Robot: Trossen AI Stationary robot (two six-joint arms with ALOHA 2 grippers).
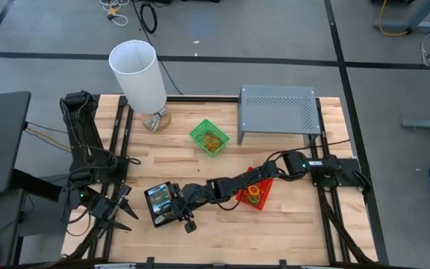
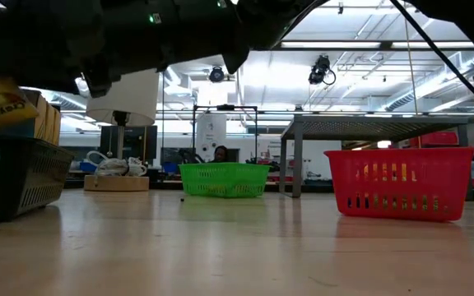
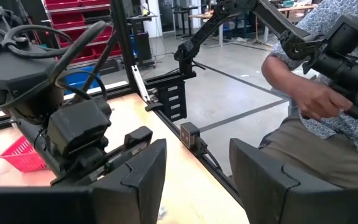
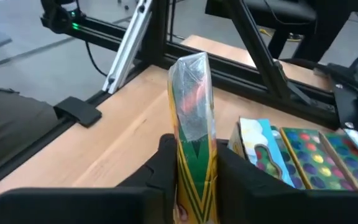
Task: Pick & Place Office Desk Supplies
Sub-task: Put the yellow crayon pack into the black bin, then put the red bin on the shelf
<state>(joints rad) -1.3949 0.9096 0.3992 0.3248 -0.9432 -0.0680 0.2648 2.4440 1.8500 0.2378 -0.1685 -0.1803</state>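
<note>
My right arm reaches across the table to the black tray (image 1: 161, 203), (image 2: 15, 177), which holds crayon boxes (image 4: 303, 155). My right gripper (image 1: 184, 217), (image 4: 194, 168) is at the tray's near right corner, shut on a yellow-green crayon box (image 4: 194, 118) in clear wrap. The green tray (image 1: 210, 137), (image 2: 220, 178) and the red tray (image 1: 257, 194), (image 2: 401, 193) rest flat on the table with coloured bands inside. My left gripper (image 1: 118, 209), (image 3: 197, 186) waits open at the table's near left corner. My right gripper pinches the crayon box between its two fingers (image 4: 166, 165), one on each broad face near the box's lower end (image 4: 194, 168). The box sticks out past the fingertips. It sits beside the boxes in the black tray; whether it is lifted clear, I cannot tell.
A tall white cylinder (image 1: 140, 75) stands at the far left and a grey perforated riser (image 1: 278, 112) at the far right. Bare wood lies along the near edge (image 1: 275, 239). A seated person (image 3: 316, 99) is beyond the table's near edge, around its middle.
</note>
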